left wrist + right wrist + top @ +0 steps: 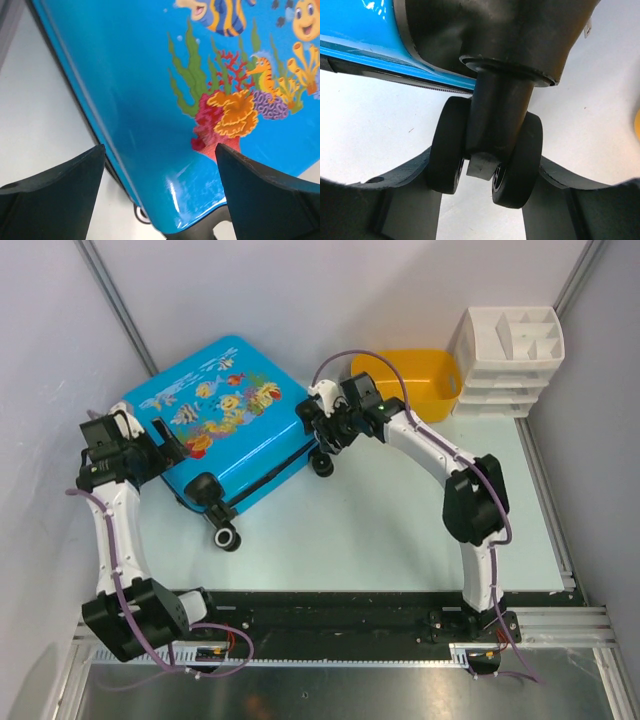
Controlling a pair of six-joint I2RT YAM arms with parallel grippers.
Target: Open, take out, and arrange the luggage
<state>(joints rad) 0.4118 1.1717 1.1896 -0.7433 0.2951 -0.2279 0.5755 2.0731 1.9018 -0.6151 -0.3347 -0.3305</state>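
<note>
The luggage (225,415) lies flat and zipped shut at the back left of the table (400,530), so opening has not begun. The left end effector (159,150) is spread astride a corner. The right end effector (485,167) is spread around a wheel (517,160). Next, one probably needs the zipper pull.

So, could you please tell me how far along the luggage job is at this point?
Nothing looks done yet: the bright-blue hard-shell suitcase with fish print lies closed on the pale table. In hand: the left pincer straddles one corner, open; the right pincer brackets a black twin wheel, grip unclear. Left: opening, unpacking, arranging.
</note>
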